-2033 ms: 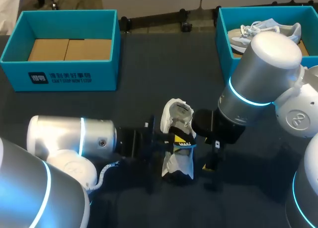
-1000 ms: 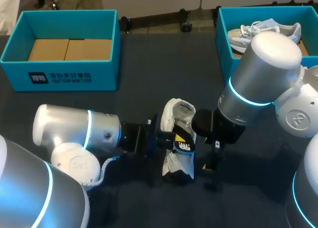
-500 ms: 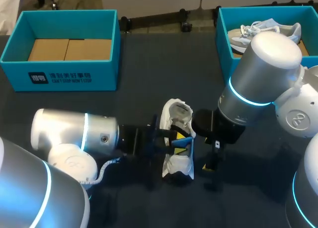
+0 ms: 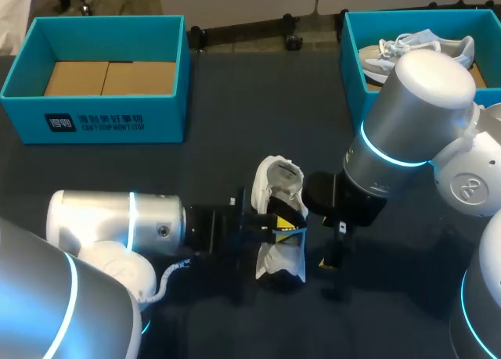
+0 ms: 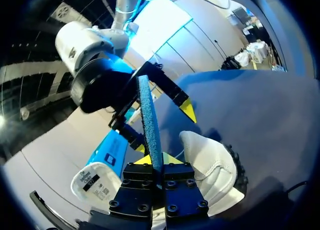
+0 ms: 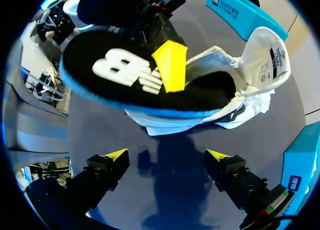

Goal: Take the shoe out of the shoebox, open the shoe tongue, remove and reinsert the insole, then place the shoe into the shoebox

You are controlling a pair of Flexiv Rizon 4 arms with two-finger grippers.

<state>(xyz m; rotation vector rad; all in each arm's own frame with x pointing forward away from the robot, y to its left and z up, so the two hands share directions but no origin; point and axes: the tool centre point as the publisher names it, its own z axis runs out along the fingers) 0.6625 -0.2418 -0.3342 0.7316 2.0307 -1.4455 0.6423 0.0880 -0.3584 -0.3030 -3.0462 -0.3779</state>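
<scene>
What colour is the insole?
The insole is black with a white mark and blue edge, clearest in the right wrist view.

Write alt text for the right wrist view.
The left hand pinches a black, blue-edged insole, one end reaching into the white shoe on the dark table. The right hand hangs open just short of them.

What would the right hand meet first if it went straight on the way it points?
It's unclear what lies first in the path of the open right hand; the shoe and insole sit close by, but depth is unsure.
</scene>
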